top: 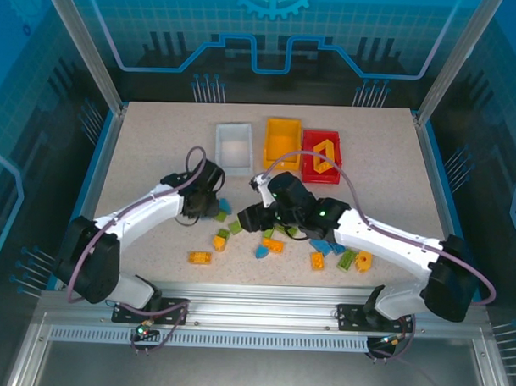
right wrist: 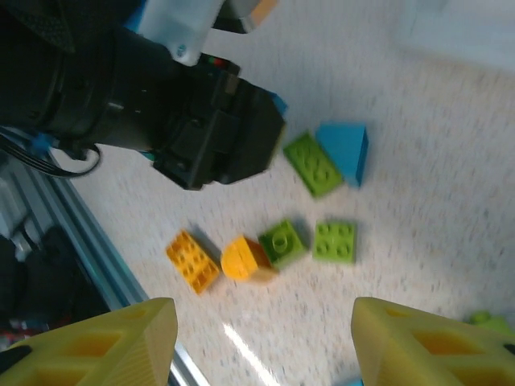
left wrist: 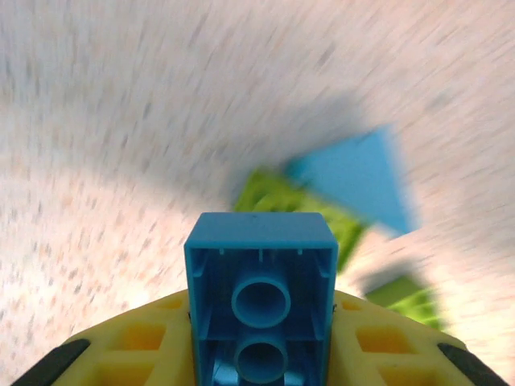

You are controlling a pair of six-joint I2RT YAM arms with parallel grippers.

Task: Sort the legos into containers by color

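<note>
right wrist: about seven legos (right wrist: 334,241)

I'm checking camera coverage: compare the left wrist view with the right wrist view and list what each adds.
Left wrist: the left tool clamped on a blue brick, hollow underside facing the camera. Right wrist: the right tool open and empty, the left arm's black wrist, two orange bricks. Both: the speckled table, and apparently the same blue wedge beside a green brick.

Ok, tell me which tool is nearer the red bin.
Right. The right tool sits on the robot's side of the red bin, off to its left; the left tool, gripping a blue brick, is farther left.
</note>
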